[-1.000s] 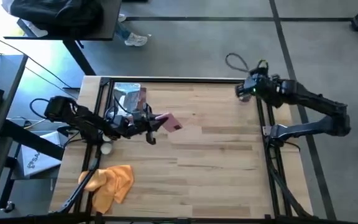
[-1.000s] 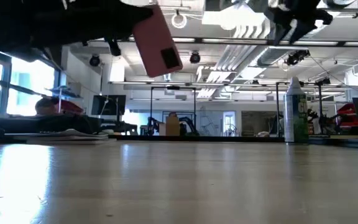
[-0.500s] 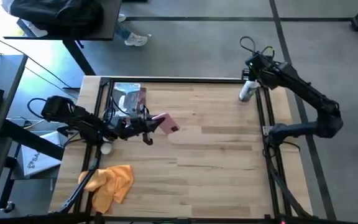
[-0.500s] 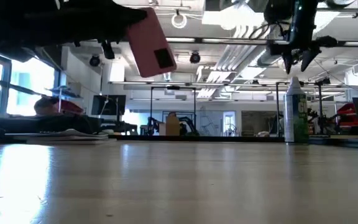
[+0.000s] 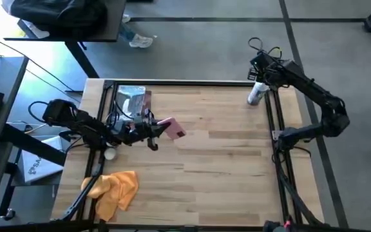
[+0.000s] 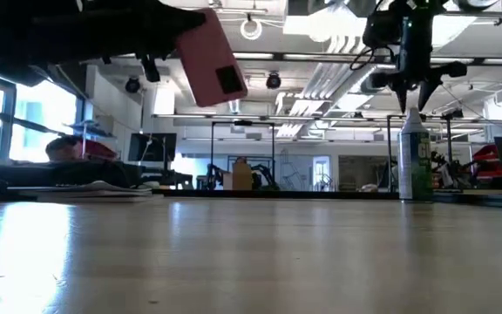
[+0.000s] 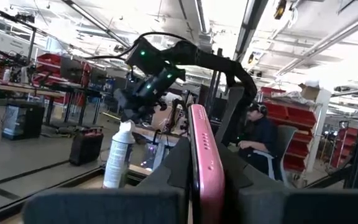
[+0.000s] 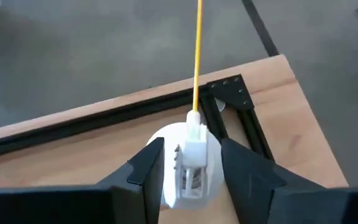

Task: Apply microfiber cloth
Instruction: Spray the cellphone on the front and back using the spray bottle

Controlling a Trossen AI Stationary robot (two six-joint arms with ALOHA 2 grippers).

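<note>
Right claw (image 6: 410,87) had dropped over the spray bottle (image 5: 256,94) at the desk's (image 5: 224,161) far right corner, fingers spread astride its nozzle. Left claw (image 5: 161,127) stayed clamped on the pink phone (image 6: 213,57), aloft. Microfiber cloth (image 5: 116,188) lay crumpled at the near left edge.

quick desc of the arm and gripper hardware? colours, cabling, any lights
Both arms are dark, near-black jointed links. The left arm carries looped black cable near its base. The right arm has a black cable loop above its wrist, and the left wrist view shows green lights on it. The left gripper and right gripper each have two broad, matte dark fingers with angular, tapering tips. No readable markings.
</note>
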